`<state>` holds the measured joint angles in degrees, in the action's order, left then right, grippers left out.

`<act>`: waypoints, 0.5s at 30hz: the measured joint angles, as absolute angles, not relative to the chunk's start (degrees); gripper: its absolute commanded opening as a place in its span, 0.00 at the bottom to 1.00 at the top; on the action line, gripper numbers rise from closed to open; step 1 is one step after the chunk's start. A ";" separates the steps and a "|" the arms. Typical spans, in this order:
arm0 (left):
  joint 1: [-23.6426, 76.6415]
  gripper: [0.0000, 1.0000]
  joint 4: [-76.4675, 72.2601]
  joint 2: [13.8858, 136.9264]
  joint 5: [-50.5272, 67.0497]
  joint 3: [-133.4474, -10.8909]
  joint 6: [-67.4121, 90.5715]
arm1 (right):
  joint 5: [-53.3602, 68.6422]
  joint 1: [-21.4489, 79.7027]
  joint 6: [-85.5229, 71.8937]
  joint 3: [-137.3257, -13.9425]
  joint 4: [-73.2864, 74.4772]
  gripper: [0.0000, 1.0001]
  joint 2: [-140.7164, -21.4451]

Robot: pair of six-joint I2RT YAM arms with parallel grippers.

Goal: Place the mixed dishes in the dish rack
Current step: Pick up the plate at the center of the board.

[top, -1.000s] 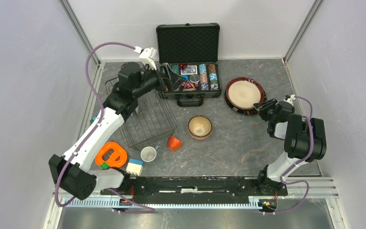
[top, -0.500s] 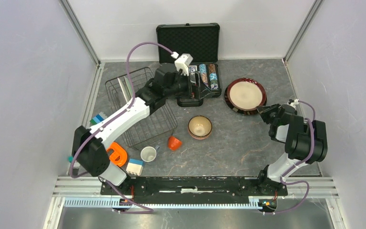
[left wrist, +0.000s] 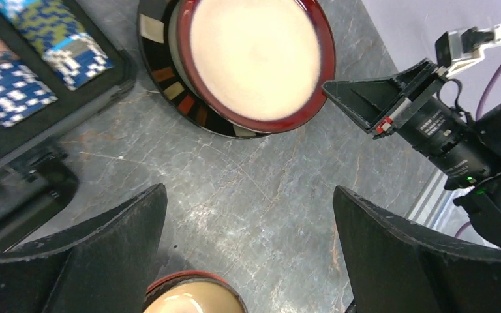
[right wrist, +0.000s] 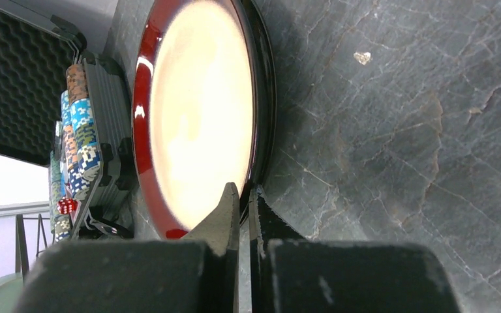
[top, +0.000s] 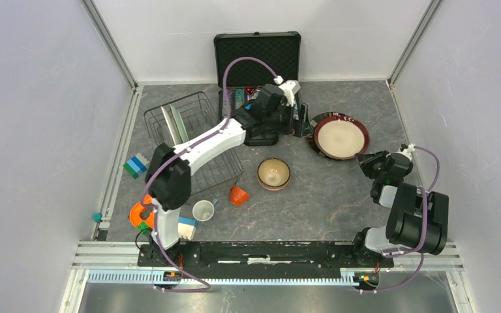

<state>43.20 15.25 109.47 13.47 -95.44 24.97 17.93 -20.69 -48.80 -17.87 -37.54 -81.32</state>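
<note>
A red-rimmed beige plate lies at the back right, on top of a second dark plate with a patterned rim. My right gripper is shut on the near-right rim of the beige plate, one finger over its face and one under it. My left gripper hangs open over the poker case's right end, left of the plates, with nothing between its fingers. The tan bowl sits mid-table. An orange cup and a white cup lie near the black wire dish rack, which holds pale dishes on edge.
An open black poker-chip case stands at the back centre. An orange ring toy and a white-and-blue block lie near the left arm's base. A blue-green block sits left of the rack. Walls close in both sides.
My left arm swung right from above the rack, across the poker case, toward the plates. My right gripper shut on the beige plate's rim, and the plate shifted slightly right.
</note>
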 measured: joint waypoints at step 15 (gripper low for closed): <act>46.96 0.92 24.12 132.94 9.23 -119.00 24.88 | 21.58 -22.22 -47.99 -16.08 -33.23 0.00 -77.71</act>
